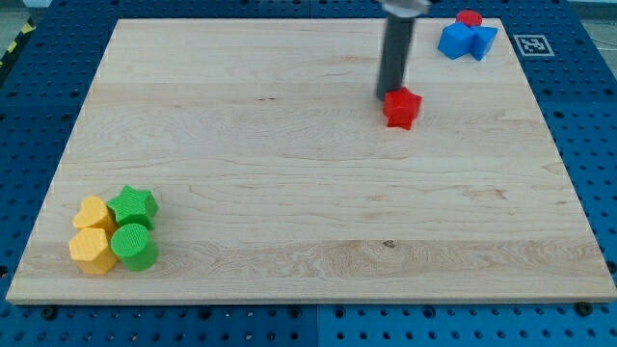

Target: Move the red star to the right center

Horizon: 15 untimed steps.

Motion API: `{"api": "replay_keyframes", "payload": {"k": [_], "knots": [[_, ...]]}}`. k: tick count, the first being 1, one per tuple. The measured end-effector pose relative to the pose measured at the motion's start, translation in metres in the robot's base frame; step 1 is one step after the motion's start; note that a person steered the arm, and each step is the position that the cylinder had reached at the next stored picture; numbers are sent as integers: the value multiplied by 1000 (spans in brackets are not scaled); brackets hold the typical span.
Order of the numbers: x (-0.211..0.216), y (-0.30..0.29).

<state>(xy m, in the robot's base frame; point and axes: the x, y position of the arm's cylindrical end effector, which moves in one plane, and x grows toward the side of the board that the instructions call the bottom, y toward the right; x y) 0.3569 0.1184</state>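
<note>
One small red star block (402,107) sits on your pale wooden tabletop (289,193), up near the view's top, right of the middle. My tip (387,94) touches its upper left side. It holds nothing.

No words, brand names or numbers can be read anywhere. The one sign is a black-and-white square marker (533,44), a fiducial pattern, lying on the blue pegboard (578,116) just off the top right corner of the worktop (241,145). Its pattern carries no legible characters.
</note>
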Motion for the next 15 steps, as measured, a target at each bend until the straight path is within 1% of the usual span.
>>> {"api": "replay_keyframes", "payload": {"k": [1,2,3,4,5,6,7,8,9,10,11,12,13,15], "knots": [[-1,-30],[9,-75],[42,-43],[48,22],[37,49],[31,10],[0,1],[-7,49],[13,74],[13,68],[15,38],[32,39],[41,57],[41,99]]}}
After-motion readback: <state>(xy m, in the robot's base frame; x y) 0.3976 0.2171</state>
